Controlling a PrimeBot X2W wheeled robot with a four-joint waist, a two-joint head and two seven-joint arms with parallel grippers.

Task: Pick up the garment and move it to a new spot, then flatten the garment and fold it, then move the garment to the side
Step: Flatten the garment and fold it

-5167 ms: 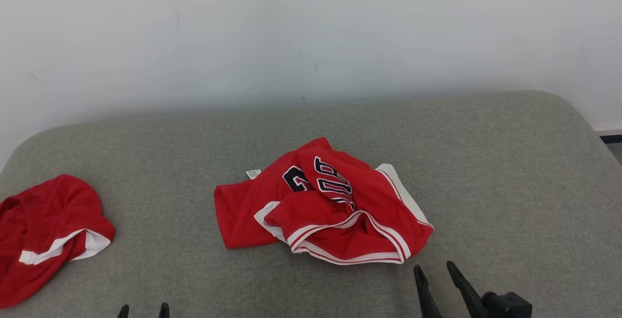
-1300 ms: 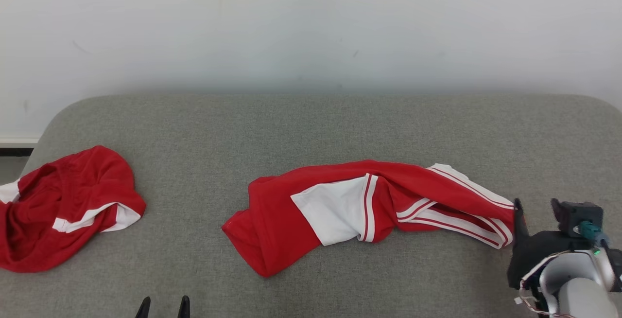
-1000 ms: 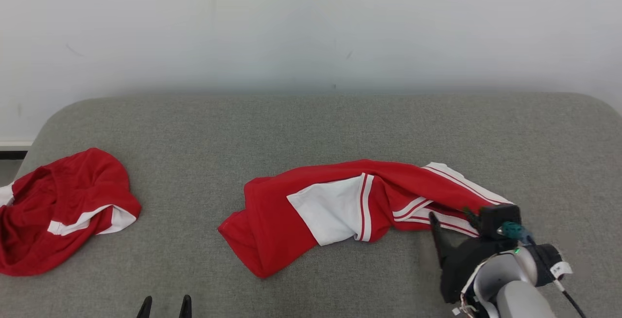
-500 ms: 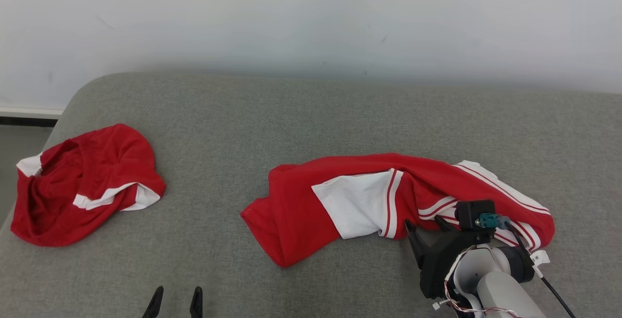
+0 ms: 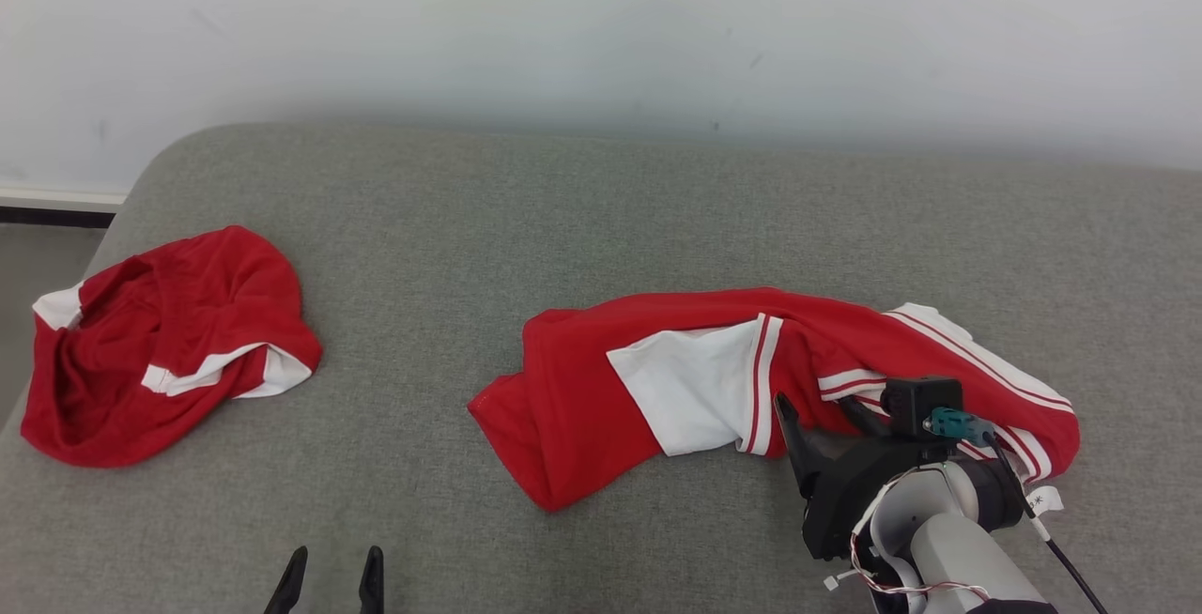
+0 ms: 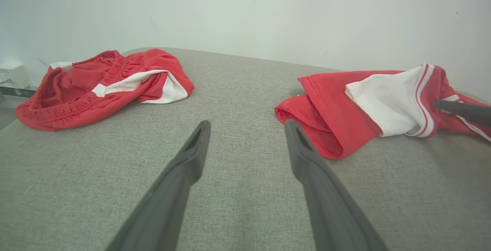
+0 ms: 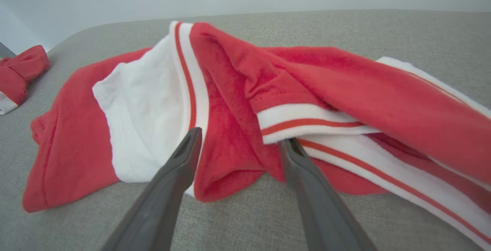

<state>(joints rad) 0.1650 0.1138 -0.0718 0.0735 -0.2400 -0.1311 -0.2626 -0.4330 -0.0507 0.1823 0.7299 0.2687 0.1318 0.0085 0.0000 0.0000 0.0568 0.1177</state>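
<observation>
I am looking at the red garment (image 5: 582, 389), which is lying crumpled and stretched out sideways on the grey padded surface (image 5: 563, 210), a little to the right of the middle in the head view. A white panel with red stripes is showing on its front part, and a white striped band is running along its right end.

My right gripper (image 5: 812, 405) is standing low at the near edge of this garment. Its two fingers are wide apart and are gripping nothing. In the right wrist view a red fold is lying between them, one tip is at the edge of the white panel, and the other is just under a striped band.

My left gripper (image 5: 336, 555) is also spread wide and empty, and it is hovering over bare grey fabric, well apart from the garment.

A second red piece of clothing (image 5: 188, 314) is lying in a heap near the left end of the surface.
</observation>
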